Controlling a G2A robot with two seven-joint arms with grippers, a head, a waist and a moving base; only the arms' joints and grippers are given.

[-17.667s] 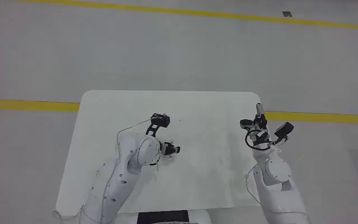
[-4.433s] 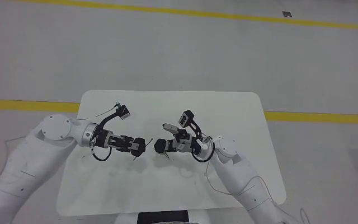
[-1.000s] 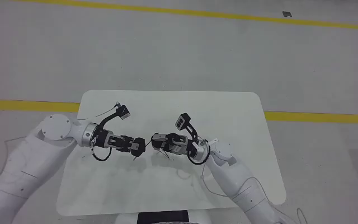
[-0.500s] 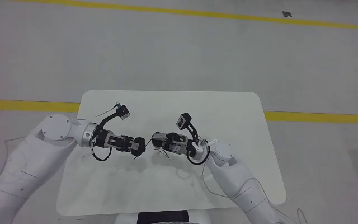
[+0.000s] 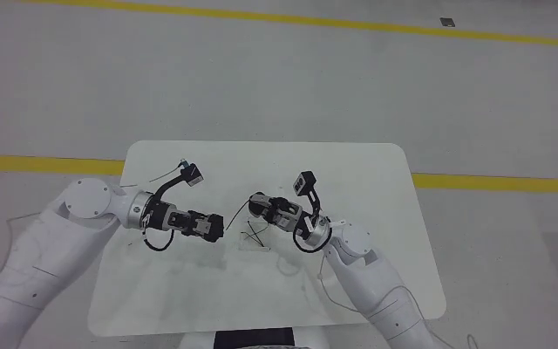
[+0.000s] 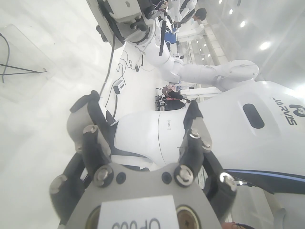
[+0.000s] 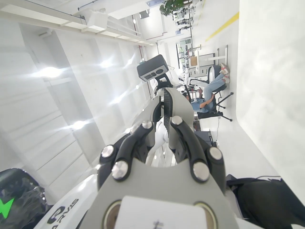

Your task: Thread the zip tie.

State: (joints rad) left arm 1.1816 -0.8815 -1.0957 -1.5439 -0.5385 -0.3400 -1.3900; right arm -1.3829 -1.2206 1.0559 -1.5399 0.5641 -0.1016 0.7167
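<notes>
The left gripper hangs high over the white table with its 2 fingers spread wide, clamping nothing. The black zip tie runs from the tip of 1 left finger up to the right gripper, whose fingers are pressed together on its far end. Just beside them, a clear tray holds spare ties.

White label, print cut off

Bright, even overhead light washes the desk pale. Ceiling lamps flare beyond the left end effector; edges bend.
</notes>
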